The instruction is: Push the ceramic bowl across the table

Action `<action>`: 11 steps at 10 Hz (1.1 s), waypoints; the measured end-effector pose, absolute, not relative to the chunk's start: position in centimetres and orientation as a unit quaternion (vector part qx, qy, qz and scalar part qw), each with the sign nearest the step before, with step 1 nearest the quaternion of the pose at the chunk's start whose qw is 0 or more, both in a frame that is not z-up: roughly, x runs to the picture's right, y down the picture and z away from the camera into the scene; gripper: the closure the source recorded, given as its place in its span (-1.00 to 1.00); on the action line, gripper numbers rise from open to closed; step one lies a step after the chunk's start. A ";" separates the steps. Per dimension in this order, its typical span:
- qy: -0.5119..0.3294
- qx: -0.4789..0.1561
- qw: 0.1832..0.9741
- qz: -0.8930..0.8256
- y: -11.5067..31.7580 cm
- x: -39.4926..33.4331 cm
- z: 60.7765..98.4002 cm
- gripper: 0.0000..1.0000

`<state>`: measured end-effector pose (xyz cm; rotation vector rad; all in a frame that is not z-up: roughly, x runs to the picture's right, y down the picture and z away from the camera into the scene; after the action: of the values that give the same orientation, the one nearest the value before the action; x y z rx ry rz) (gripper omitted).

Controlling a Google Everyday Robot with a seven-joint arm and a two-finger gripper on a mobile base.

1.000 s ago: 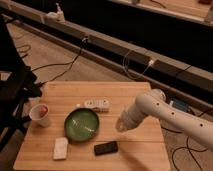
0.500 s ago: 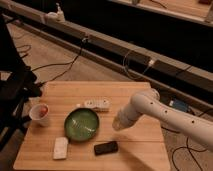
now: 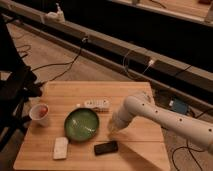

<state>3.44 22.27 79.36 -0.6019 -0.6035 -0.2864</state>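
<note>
A light bamboo table [image 3: 65, 95] is filling the middle of the camera view, its planks running side to side. The robot's white arm [image 3: 160, 116] is reaching in from the right edge of the picture and bending down over the tabletop.

The ceramic bowl [image 3: 81, 123], green and glossy, is sitting upright left of the table's centre. The gripper [image 3: 113, 128] is hanging low at the arm's tip, just beside the bowl's right rim as the camera sees it. A narrow strip of bare wood is appearing to separate the two, though the dim view is leaving contact uncertain. Whether the gripper is spread or pressed together cannot be told from here, and it is carrying nothing visible.

The coming move is turning on that single line: the bowl is lying directly to the picture's left of the gripper, so a straight shove that way is looking like the natural push. Being round, the bowl is offering no long axis to line up on.

Smaller things are crowding it. A white strip [image 3: 97, 104] is lying just behind the bowl, a dark flat slab [image 3: 106, 147] just in front, a white block [image 3: 60, 147] at its near left, and a small white cup [image 3: 39, 112] with red contents is standing farther left, in the likely path.
</note>
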 end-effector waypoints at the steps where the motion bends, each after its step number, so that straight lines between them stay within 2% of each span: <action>1: -0.298 -0.293 0.898 -0.138 22.6 2.8 79.9 1.00; 4: -0.322 -0.294 0.889 -0.139 23.2 0.5 81.0 1.00; 11: -0.433 -0.270 0.840 -0.184 23.2 -12.0 80.4 1.00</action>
<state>-12.01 23.20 80.38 -0.5718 -0.9158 -0.3884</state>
